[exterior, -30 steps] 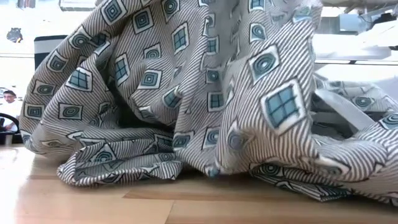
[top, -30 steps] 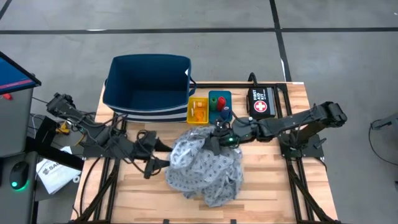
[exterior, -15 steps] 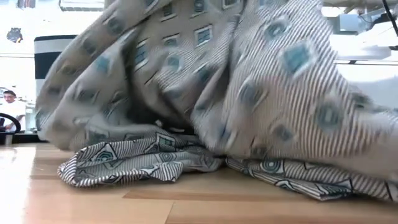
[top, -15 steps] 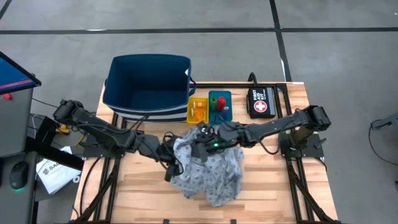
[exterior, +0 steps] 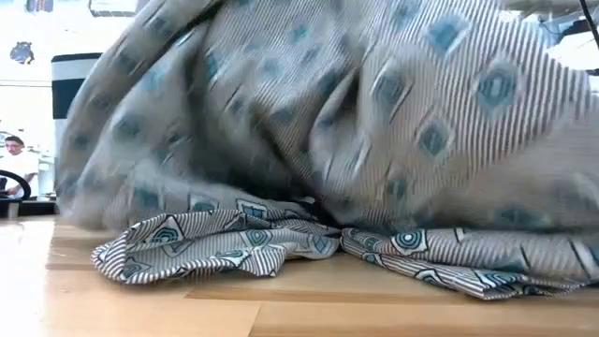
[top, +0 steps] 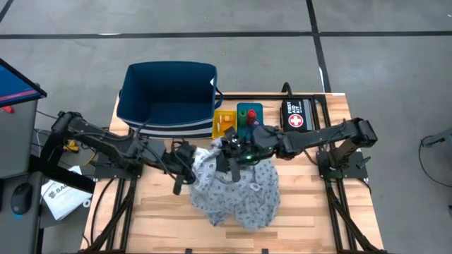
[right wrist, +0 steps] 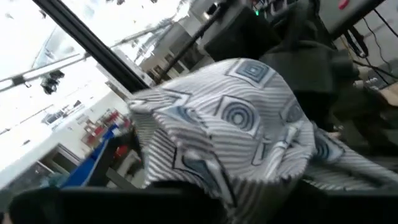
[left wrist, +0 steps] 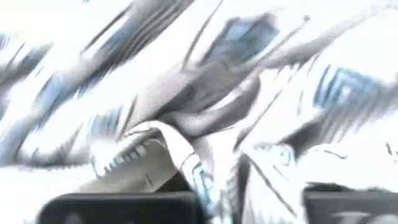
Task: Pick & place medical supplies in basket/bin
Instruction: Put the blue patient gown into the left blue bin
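Note:
The grey-blue patterned gown cloth (top: 240, 190) lies heaped in the middle of the table, its upper part raised and its lower folds (exterior: 234, 248) on the wood. My left gripper (top: 189, 168) is at the cloth's left side, shut on it. My right gripper (top: 227, 154) is at the heap's far top, shut on it. The navy striped basket (top: 169, 99) stands at the far left. Beside it stand a yellow tray (top: 224, 125) with something orange in it and a teal tray (top: 248, 121) holding red and green rolls. My left gripper has a fold of the cloth (left wrist: 202, 171) running down between its two fingers, at the heap's left side. It comes in level from the table's left. One layer or several, I cannot tell. My right gripper holds a bunch of cloth (right wrist: 242, 124) that rises in front of it and drapes over its fingers, hiding the place of contact. It reaches in from the table's right, and the cloth's upper part stands lifted above the table.
A black pouch with a red-and-white cross (top: 296, 116) lies at the far right of the table. Bare wood shows along the near edge (top: 162, 219) and at the right. A person sits far off in the room (exterior: 13, 150).
My left gripper has swung toward the table's right and reached the cloth's left side, then drawn a little toward the far edge. My right gripper has shifted left and slightly toward the far edge with the cloth's top. The raised cloth has moved; its lower folds stay on the table.

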Robot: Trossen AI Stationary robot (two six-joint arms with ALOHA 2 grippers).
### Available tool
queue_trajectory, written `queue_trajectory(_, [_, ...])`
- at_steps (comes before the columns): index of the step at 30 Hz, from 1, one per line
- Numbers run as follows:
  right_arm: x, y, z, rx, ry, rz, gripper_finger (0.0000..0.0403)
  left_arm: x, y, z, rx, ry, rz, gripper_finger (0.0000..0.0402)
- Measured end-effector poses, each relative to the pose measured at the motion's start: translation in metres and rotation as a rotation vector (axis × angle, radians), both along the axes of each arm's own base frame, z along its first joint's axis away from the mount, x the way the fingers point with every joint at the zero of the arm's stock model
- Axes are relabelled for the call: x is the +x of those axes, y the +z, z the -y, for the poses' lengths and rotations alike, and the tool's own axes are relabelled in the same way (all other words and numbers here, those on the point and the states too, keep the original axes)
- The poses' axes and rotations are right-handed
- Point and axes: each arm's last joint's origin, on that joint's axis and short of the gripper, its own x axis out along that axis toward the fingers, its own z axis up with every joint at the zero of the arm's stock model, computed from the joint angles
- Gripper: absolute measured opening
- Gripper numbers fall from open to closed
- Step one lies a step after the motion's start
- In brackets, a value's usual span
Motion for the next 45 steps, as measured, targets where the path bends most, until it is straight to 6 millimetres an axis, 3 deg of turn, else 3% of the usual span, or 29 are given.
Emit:
queue_trajectory(3, [-0.013, 0.008, 0.002, -0.026, 0.008, -0.032, 0.0070, -0.015, -0.001, 0.001, -0.069, 0.002, -0.098, 0.0016])
queue_trajectory(9, [-0.055, 0.041, 0.007, -0.131, -0.018, -0.013, 0.0076, -0.045, 0.007, 0.017, -0.128, -0.028, -0.130, 0.0007])
queue_trajectory(13, [-0.081, 0.049, 0.009, -0.219, -0.095, -0.070, 0.0076, -0.063, 0.008, 0.027, -0.150, 0.033, -0.156, 0.0004])
queue_trajectory(16, [-0.103, 0.055, 0.012, -0.257, -0.166, -0.127, 0.0076, -0.072, 0.014, 0.035, -0.128, 0.108, -0.081, 0.0005])
queue_trajectory(20, [-0.120, 0.045, 0.011, -0.306, -0.237, -0.290, 0.0077, -0.080, 0.038, 0.039, -0.059, 0.238, 0.144, 0.0004])
queue_trajectory(25, [-0.128, 0.031, 0.003, -0.311, -0.262, -0.439, 0.0077, -0.090, 0.079, 0.031, 0.115, 0.442, 0.251, 0.0004])
queue_trajectory(35, [-0.136, 0.026, -0.018, -0.276, -0.332, -0.452, 0.0077, -0.136, 0.156, 0.028, 0.403, 0.783, 0.092, 0.0004])
queue_trajectory(40, [-0.139, 0.026, -0.025, -0.249, -0.351, -0.441, 0.0077, -0.133, 0.186, 0.029, 0.494, 0.783, 0.070, 0.0004])
queue_trajectory(45, [-0.140, 0.029, -0.029, -0.231, -0.364, -0.412, 0.0077, -0.115, 0.197, 0.023, 0.631, 0.870, 0.008, 0.0004])
